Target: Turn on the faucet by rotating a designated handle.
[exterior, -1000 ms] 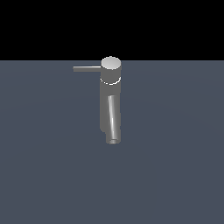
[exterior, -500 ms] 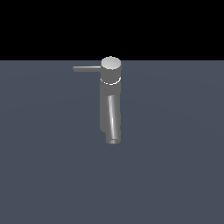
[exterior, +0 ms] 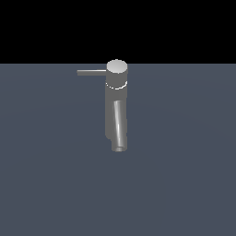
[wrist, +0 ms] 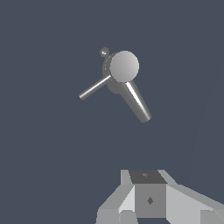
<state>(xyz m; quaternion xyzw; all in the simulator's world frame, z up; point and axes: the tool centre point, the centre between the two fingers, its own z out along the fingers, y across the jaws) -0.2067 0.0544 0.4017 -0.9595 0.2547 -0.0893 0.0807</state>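
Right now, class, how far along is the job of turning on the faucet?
Nothing looks done yet. The faucet stands alone, its handle pointing to the exterior view's left. In hand: the wrist view shows the gripper apart from the handle, touching nothing. Left: reaching the handle and rotating it.

I see the grey faucet (exterior: 116, 108) standing upright, its thin handle (exterior: 92, 72) projecting level from the round cap toward the exterior view's left.

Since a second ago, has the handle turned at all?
No. The handle still points to the exterior view's left from the faucet cap, same angle as before.
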